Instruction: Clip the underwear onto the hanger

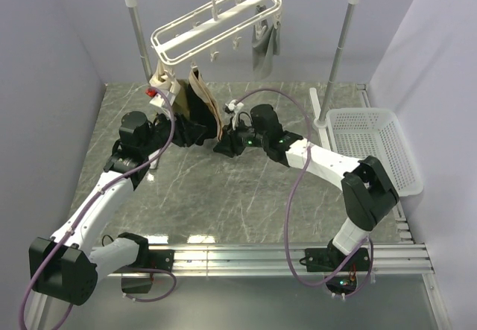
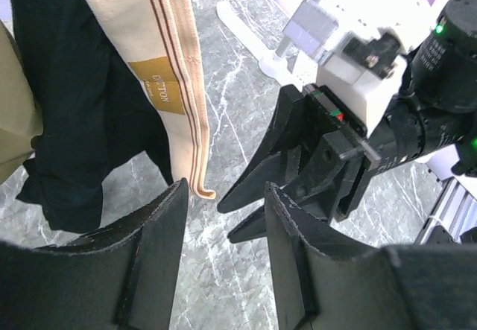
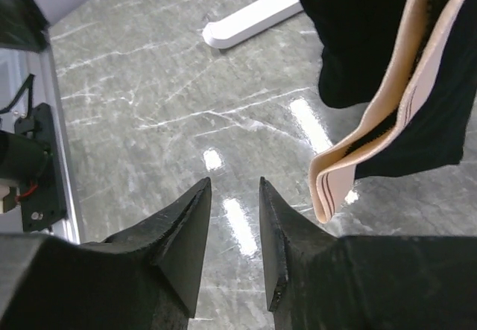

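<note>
As the black underwear (image 1: 192,110) hangs from the left end of the white hanger (image 1: 216,24), its tan waistband (image 2: 168,69) trailing down one side, both claws hold nothing. The left gripper (image 2: 223,192) is spread by its lower edge and the right gripper (image 3: 235,185) is parted just to its right.

Bright, even overhead lighting; white glare streaks on glossy grey marble tabletop (image 1: 246,203) toward six o'clock; soft shadows.
</note>
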Available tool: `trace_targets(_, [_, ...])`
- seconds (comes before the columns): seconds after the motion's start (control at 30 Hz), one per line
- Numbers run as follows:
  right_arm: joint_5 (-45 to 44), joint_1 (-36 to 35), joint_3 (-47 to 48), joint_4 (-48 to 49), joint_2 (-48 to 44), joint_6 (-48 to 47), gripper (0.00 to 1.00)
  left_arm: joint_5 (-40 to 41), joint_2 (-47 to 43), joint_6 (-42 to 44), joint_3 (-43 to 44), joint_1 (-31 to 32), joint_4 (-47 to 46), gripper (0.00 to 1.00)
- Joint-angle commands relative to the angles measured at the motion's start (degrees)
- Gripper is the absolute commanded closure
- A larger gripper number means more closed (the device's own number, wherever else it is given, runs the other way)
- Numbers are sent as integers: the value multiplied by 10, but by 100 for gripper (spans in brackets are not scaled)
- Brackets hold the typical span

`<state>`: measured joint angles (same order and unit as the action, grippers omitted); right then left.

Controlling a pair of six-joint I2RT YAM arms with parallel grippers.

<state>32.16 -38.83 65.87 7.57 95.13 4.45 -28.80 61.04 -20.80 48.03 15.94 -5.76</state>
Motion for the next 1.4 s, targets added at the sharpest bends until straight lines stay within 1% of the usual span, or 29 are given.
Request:
trace_targets(0.0, [13,17,-5,20,-50,5,59,-21,5,28,29,-2,-20,48])
trace_targets(0.13, [25,43,-15,38,-86,28,53,-50,0,62,29,-2,-21,43])
trace_targets(0.17, [26,47,-16,38,-102,33,50,-57,-2,68,27,-1,-27,42])
trace_targets(0.2, [30,59,-16,38,-110,39,50,-64,-7,81,24,-1,-32,38])
trace_targets(0.23, [32,64,-16,36,-118,42,48,-73,-10,87,22,0,-37,36])
trace_targets(0.33, [24,84,-14,40,-163,62,47,-76,-14,118,28,13,-56,33])
trace_targets(0.43, [0,110,-4,49,-186,87,47,-58,-5,148,49,32,-78,32])
trace_targets(0.53, [-20,135,27,40,-188,103,47,-6,11,165,71,78,-116,33])
trace_targets(0.57, [-27,142,36,41,-188,107,47,31,23,169,77,88,-127,33])
trace_targets(0.67, [-50,168,65,43,-183,115,47,90,49,175,104,126,-179,33])
trace_targets(0.7, [-54,173,81,45,-181,118,47,121,71,184,121,133,-199,33])
trace_targets(0.83, [-78,191,121,38,-166,116,46,191,132,202,162,174,-245,33])
trace_targets(1.0, [-112,203,154,31,-158,105,43,239,202,195,207,187,-282,34])
trace_targets(1.07, [-129,204,160,30,-154,102,43,271,217,194,224,194,-298,35])
trace_targets(1.13, [-148,204,171,27,-148,102,43,284,239,190,239,194,-307,34])
trace_targets(1.23, [-160,207,182,25,-142,101,43,286,260,188,253,194,-326,33])
trace_targets(1.27, [-161,208,182,27,-140,101,43,311,265,187,257,194,-328,33])
trace_targets(1.37, [-158,210,187,30,-136,106,43,327,286,191,276,194,-341,34])
